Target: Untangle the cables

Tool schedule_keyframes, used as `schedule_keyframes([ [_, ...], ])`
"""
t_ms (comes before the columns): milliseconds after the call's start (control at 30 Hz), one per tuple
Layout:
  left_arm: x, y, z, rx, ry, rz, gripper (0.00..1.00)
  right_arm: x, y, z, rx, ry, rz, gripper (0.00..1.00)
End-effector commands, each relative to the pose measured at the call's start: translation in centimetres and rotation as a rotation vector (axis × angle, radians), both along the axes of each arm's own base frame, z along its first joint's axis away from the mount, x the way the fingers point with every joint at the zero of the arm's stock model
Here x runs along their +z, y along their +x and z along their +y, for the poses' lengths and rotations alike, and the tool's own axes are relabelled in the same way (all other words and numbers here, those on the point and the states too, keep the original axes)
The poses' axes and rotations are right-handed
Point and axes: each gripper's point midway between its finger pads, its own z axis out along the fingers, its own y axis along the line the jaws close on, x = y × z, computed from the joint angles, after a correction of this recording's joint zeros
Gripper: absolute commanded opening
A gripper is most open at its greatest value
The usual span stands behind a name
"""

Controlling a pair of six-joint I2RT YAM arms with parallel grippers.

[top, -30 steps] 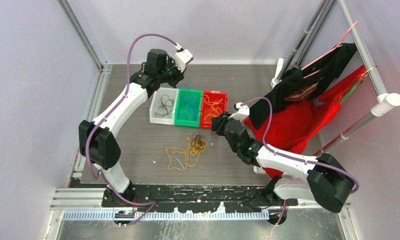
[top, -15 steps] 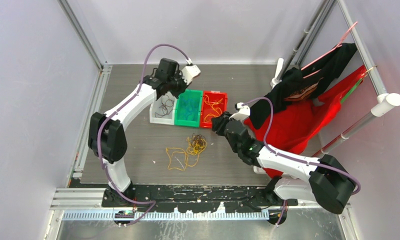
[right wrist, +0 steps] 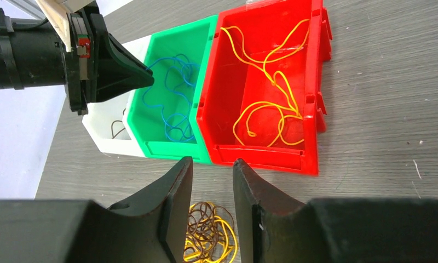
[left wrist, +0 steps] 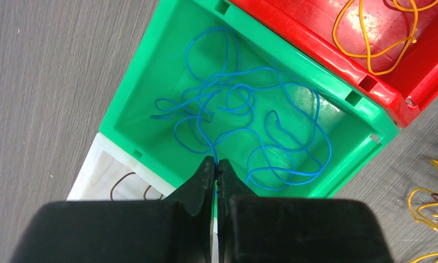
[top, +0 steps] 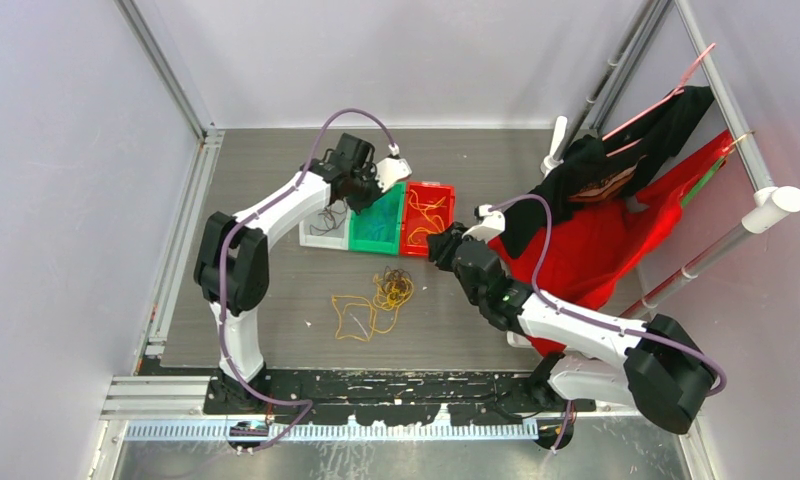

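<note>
The cables (top: 381, 298) lay partly loose, a yellow-and-brown tangle on the table (top: 276, 290) on the near side of the green bin (left wrist: 151, 87). That bin held blue cables (left wrist: 230, 101). Yellow ones (right wrist: 263, 103) sat in the red bin (right wrist: 260, 156) touching its right side, and dark ones (top: 328, 212) in the white bin (top: 314, 237) touching its left.

The overhead view hid the left gripper's jaws. The left wrist view showed the left gripper (left wrist: 217, 163) pressed shut on one of the blue cables above the green bin. The right wrist view showed the right gripper (right wrist: 212, 162) narrowly parted and empty, just near of that bin.
</note>
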Motion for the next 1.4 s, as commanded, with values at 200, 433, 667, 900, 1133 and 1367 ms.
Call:
schedule_keyframes([
  [200,0.3,1.3,-1.8,-0.027,-0.074,-0.022,0.00,2.0,0.6,0.2,-0.011,0.057,-0.037,0.38],
  [433,-1.1,-0.4,-1.5,-0.004,-0.048,0.081,0.33,2.2,0.4,0.5,0.018,0.031,-0.026,0.37],
  [667,4.6,-1.6,-0.3,0.034,-0.081,0.107,0.77,1.4,0.0,2.5,0.129,-0.019,0.009,0.41],
  [900,12.0,-5.8,1.1,0.014,-0.209,0.229,0.87,1.3,-1.4,5.1,0.321,-0.080,0.052,0.46],
  [1133,14.3,-11.7,3.9,-0.033,-0.262,0.329,0.87,-0.3,-3.4,8.6,0.550,-0.109,0.159,0.55],
  [1367,12.9,-16.2,6.6,-0.058,-0.231,0.357,0.87,-3.0,-4.9,11.1,0.677,-0.112,0.276,0.56],
])
